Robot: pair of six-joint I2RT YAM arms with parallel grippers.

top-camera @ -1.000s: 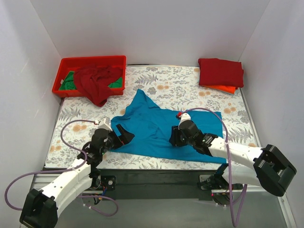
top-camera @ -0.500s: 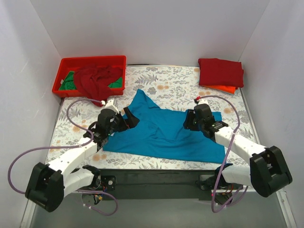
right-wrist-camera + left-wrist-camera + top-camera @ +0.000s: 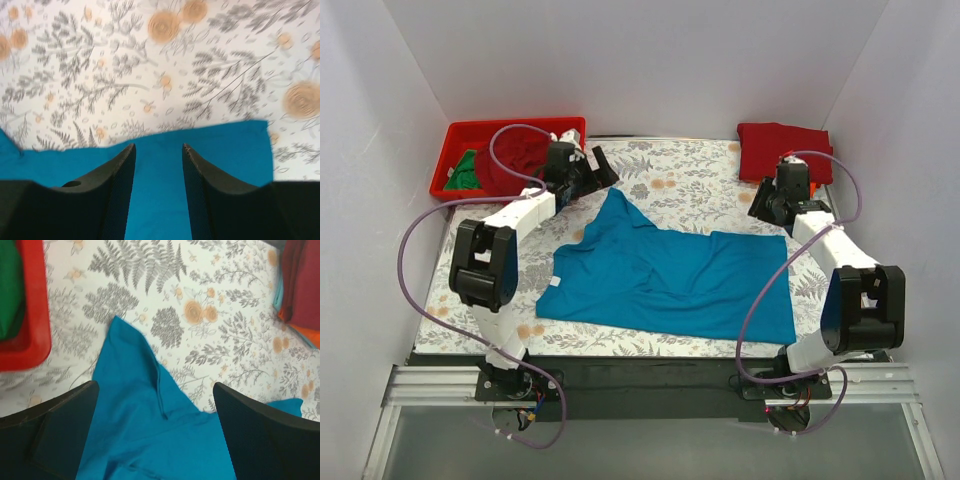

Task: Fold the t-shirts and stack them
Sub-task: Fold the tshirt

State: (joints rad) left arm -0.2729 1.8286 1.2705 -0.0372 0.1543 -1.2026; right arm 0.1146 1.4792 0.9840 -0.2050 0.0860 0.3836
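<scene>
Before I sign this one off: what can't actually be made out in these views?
Green t-shirt: top view, mostly buried under the crumpled dark red t-shirt in the red tray.
Orange t-shirt: left wrist view, only an edge shows under the folded dark red t-shirt; frame edge cuts both.
Teal t-shirt: right wrist view is blurred, and the jaws of the right gripper cover its near part.

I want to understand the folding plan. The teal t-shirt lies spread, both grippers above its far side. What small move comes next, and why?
Probably lower both grippers and pinch the far edge. The left gripper hangs wide open over the far corner of the teal t-shirt, the right gripper part open near its far right corner; neither holds cloth.
</scene>
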